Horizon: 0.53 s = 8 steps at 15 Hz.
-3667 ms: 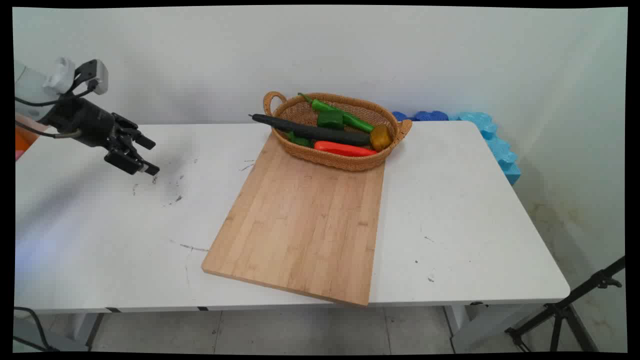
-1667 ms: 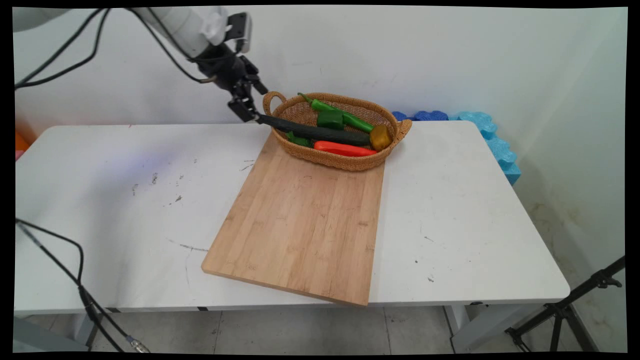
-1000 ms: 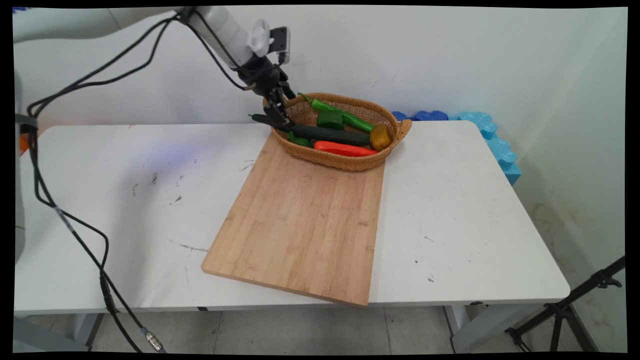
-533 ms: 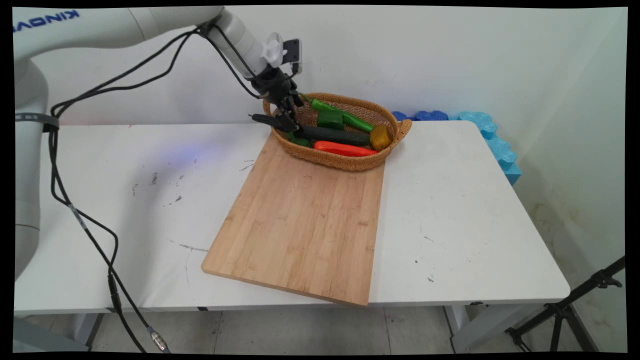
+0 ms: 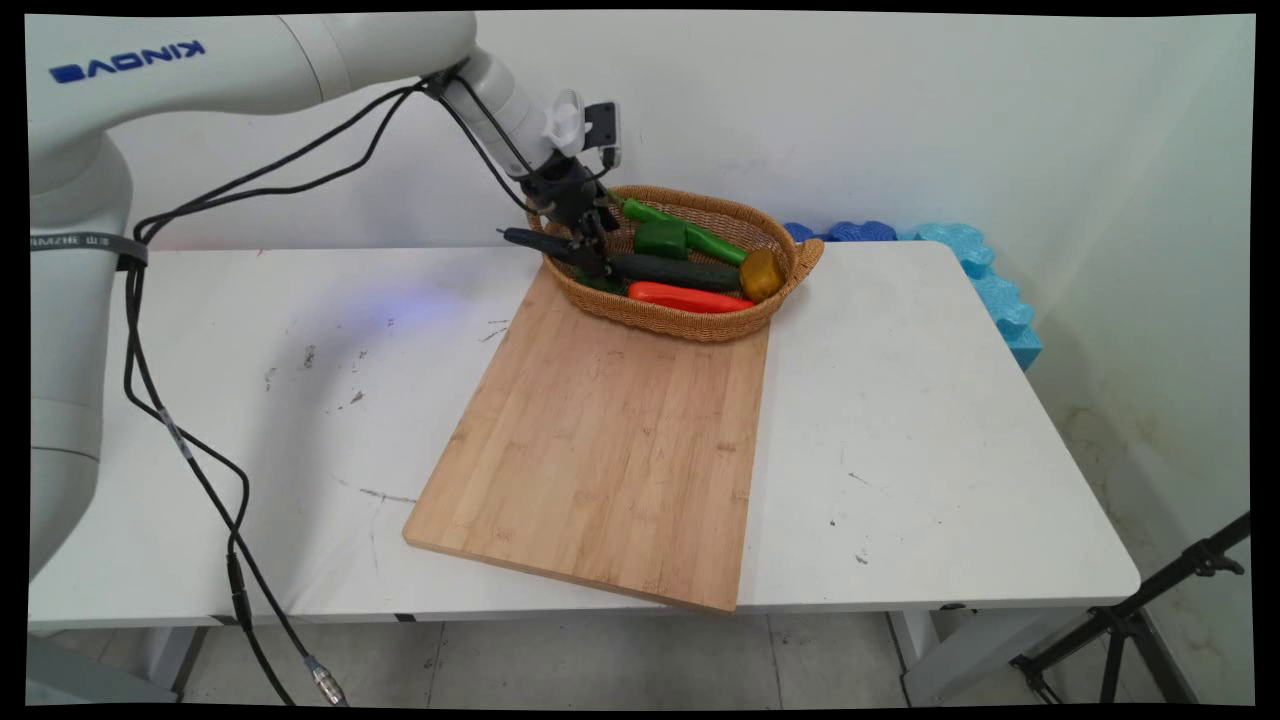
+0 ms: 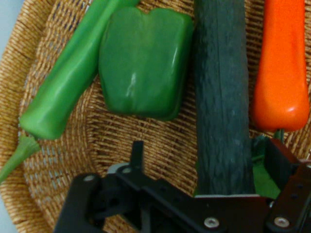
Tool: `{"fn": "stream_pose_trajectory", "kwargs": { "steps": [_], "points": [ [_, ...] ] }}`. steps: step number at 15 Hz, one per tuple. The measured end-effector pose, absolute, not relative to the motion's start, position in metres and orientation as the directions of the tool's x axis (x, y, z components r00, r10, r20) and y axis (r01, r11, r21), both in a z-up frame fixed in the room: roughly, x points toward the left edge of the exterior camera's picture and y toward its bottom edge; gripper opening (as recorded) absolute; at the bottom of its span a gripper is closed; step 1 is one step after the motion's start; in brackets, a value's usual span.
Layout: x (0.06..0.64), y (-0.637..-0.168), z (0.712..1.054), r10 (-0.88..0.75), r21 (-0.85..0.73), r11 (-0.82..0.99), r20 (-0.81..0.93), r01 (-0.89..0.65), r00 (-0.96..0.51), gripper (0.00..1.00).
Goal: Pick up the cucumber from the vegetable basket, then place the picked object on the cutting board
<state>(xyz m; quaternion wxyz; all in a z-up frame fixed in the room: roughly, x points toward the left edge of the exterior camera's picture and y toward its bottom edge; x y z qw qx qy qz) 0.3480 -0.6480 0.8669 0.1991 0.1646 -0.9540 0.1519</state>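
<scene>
Gripper down in the veggie basket, right over the cucumber

White surface (image 5: 900, 420) carries a big wooden cutting board (image 5: 610, 440), and a wicker basket (image 5: 690, 322) sits on the board's far end. Inside it: a long dark cucumber (image 5: 670, 270) poking out over the left rim, a red pepper (image 5: 690, 297), a long green pepper (image 5: 690, 232), a green bell pepper (image 5: 660, 238) and a yellowish one (image 5: 762, 273). The gripper (image 5: 592, 262) sits over the cucumber's left part, jaws spread on either side, not clamped.

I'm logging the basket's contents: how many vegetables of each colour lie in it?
Green: 3, namely long pepper, bell pepper, and green piece half hidden under the cucumber
Dark green: 1, cucumber
Orange-red: 1, orange-red vegetable
Yellow-brown: 1, yellow-brown vegetable
Total: 6
</scene>
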Motion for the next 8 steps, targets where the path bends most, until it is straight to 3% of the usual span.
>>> {"fn": "stream_pose_trajectory", "kwargs": {
  "steps": [1, 8],
  "points": [
    [0.3469, -0.6487, 0.865, -0.255, -0.223, 0.9, 0.429, -0.375, -0.867, 0.0],
    [0.3428, -0.6501, 0.8567, -0.257, -0.217, 0.902, 0.426, -0.374, -0.867, 0.0]
  ]
}}
